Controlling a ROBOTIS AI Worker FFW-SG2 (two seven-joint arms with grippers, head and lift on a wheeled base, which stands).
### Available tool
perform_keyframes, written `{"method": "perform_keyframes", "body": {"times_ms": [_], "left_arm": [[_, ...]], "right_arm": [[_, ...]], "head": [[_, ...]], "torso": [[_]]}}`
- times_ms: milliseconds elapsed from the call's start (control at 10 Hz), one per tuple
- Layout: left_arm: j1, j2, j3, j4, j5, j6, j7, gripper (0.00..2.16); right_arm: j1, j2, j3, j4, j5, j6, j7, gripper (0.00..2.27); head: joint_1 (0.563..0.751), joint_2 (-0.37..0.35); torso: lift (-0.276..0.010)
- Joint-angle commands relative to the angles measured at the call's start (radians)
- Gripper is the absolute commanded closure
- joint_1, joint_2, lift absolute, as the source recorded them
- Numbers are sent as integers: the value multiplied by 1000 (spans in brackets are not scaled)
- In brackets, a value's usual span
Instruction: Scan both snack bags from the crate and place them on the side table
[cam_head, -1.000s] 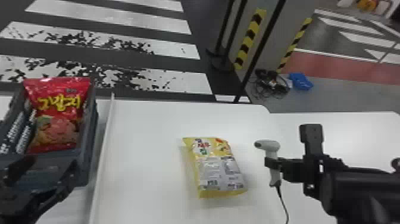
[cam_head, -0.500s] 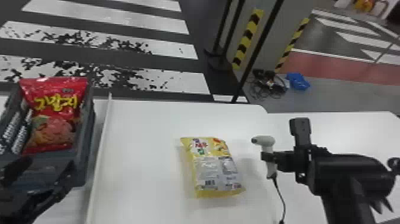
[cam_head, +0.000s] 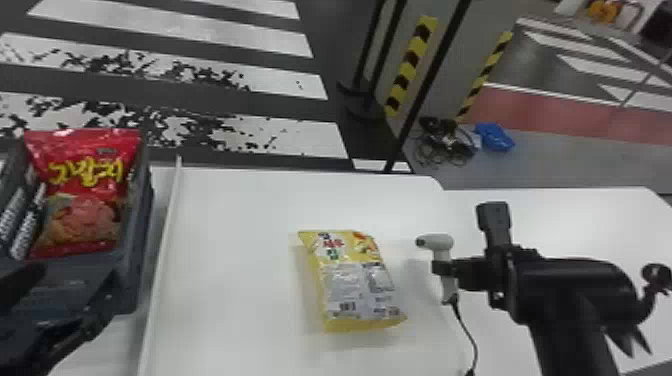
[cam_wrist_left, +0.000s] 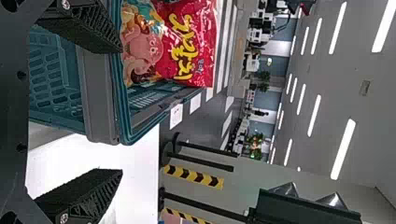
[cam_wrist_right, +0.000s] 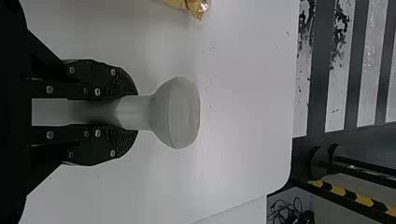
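Spreading its two flat black fingers wide apart, the left gripper (cam_head: 70, 292) is at the near side of the dark grey-and-teal plastic crate (cam_head: 134, 270). Off to the right, the right gripper (cam_head: 441, 268) has its fingers closed on the handle of a pale grey-white plastic hand scanner (cam_head: 439, 242). The scanner is upright with its head above the fingers, and a thin black cable (cam_head: 472, 345) runs down from its handle.

Between the crate and the scanner, a shiny yellow plastic snack bag (cam_head: 350, 285) lies flat on the smooth white table (cam_head: 235, 215), its pale printed panel facing up. It is near the scanner but apart from it. A raised white edge (cam_head: 167, 240) runs along the table between this bag and the crate.

Inside the crate, a glossy red plastic snack bag (cam_head: 87, 172) with yellow lettering stands tilted, its top reaching above the rim, apart from both grippers. Another white tabletop (cam_head: 610, 210) extends behind the right arm.

Farther off are black poles (cam_head: 425, 92), yellow-and-black striped bands (cam_head: 411, 65), tangled dark cables (cam_head: 442, 145) beside a blue object (cam_head: 494, 137), and broad white stripes (cam_head: 175, 30) on the dark floor.
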Motion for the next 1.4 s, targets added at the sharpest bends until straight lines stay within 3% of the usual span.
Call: {"method": "perform_keyframes", "body": {"times_ms": [0, 500, 600, 800, 900, 1000, 1100, 1300], "left_arm": [[0, 1, 0, 0, 2, -1, 0, 80], [0, 1, -3, 0, 2, 2, 0, 80], [0, 1, -3, 0, 2, -1, 0, 80], [0, 3, -5, 0, 2, -1, 0, 80], [0, 3, -5, -2, 2, -1, 0, 80], [0, 3, -5, -2, 2, -1, 0, 80], [0, 5, -6, -3, 2, -1, 0, 80], [2, 5, -8, -6, 2, -1, 0, 80]], "right_arm": [[1, 0, 2, 15, 1, -3, 0, 2253], [-3, -6, 18, 58, 4, -15, 0, 2253], [-3, -5, 18, 61, 2, -31, -3, 2165], [3, -3, 18, 67, 1, -55, -11, 1501], [7, -2, 18, 65, -1, -55, -11, 940], [9, -2, 18, 65, -1, -55, -14, 201], [12, -2, 17, 62, -1, -55, -17, 60], [32, 0, 5, 22, -1, -49, -23, 53]], "head": [[695, -333], [695, -336], [695, -337], [695, -339], [695, -339], [695, -338], [695, -338], [695, -341]], "torso": [[-95], [-95], [-95], [-95], [-95], [-95], [-95], [-95]]}}
